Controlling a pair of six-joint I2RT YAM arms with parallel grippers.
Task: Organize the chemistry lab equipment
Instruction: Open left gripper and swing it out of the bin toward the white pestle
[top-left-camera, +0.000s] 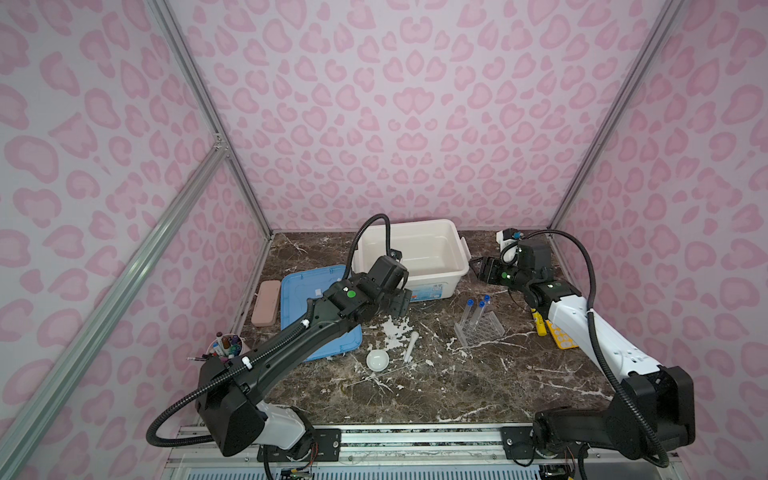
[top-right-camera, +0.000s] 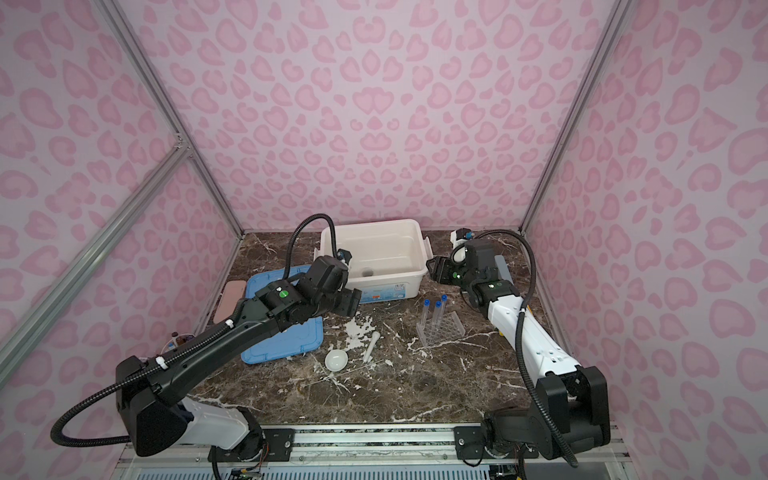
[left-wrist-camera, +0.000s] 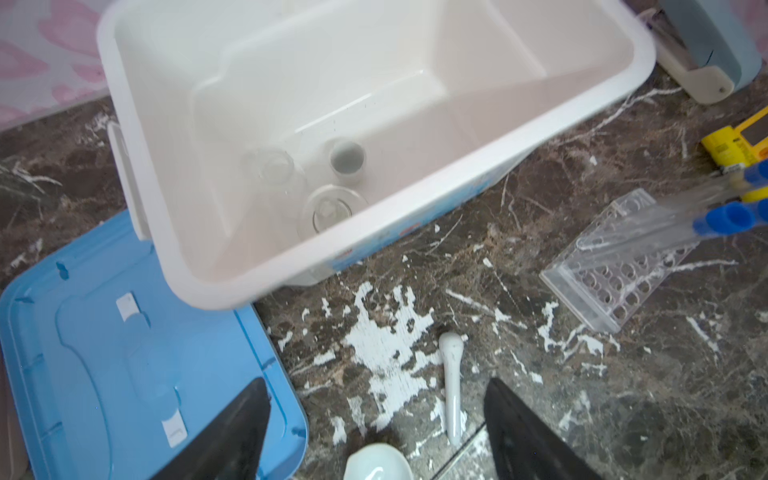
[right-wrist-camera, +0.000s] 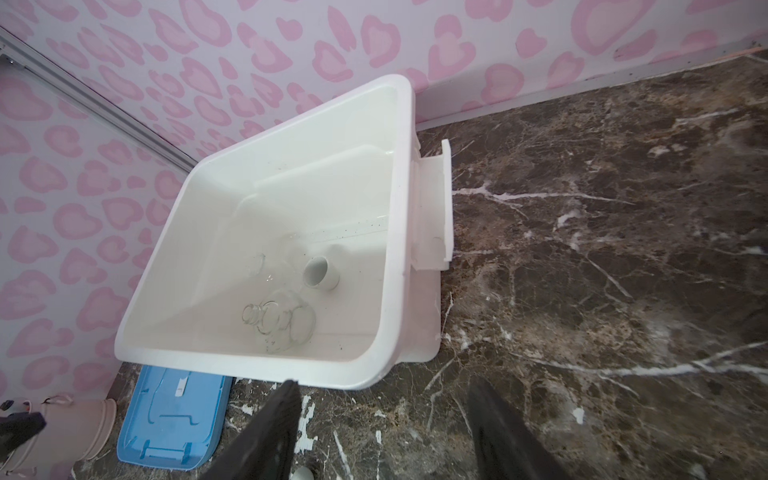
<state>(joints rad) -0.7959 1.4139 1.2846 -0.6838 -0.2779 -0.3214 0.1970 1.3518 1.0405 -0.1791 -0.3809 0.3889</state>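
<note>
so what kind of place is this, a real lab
Most likely a staged robot test cell, not a working lab: pink patterned wall panels on aluminium framing enclose a marble-look tabletop, a left arm and right arm stand on a front rail, and a test tube rack sits out.

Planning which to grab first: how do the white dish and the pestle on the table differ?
The white dish is round and shallow; the pestle is long and slim. The dish sits open side up; the pestle lies on its side. In both top views the dish lies left of the pestle, apart from it. Both are white and rest on the marble table, outside the white bin.
</note>
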